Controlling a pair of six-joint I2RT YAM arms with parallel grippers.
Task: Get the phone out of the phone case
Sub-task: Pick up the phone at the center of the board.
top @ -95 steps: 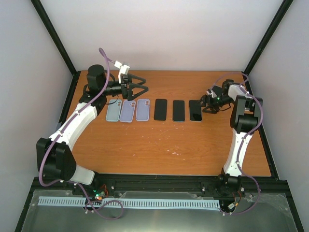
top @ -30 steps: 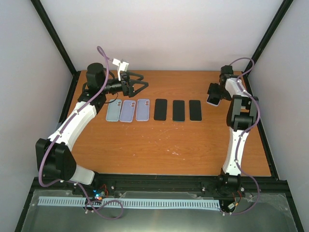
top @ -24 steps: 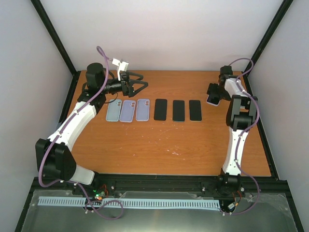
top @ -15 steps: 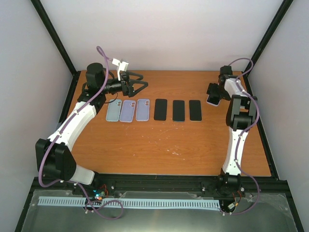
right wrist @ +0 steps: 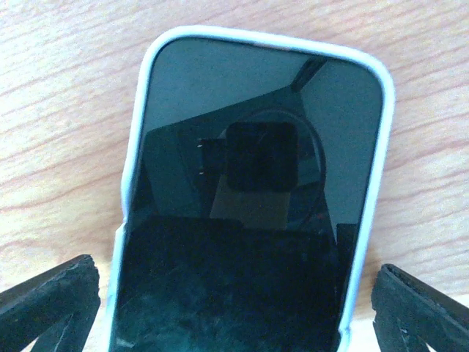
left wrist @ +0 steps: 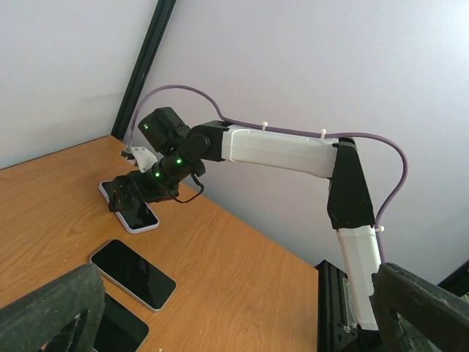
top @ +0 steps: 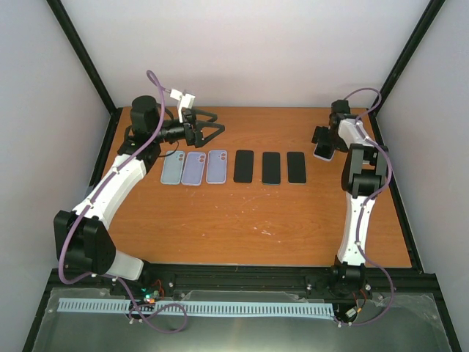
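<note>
Bright, even, diffuse light; shadows faint. Overhead view sharp. Mirror reflection across phone (right wrist: 256,183) glass, right wrist view; fingers (left wrist: 51,308) soft, lower corners

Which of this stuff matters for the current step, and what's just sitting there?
In play: cased phone at the far right; right gripper, open above it.
Lying about: three bare black phones; three pastel cases; left gripper, open, holding nothing.

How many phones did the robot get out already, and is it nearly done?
Three look done: three bare black phones lie in a row beside three pale cases that look empty. In hand: the right gripper hangs open over a last phone with its white case around it, not gripping yet. The left gripper is open and holds nothing. Left: getting that one phone out.
</note>
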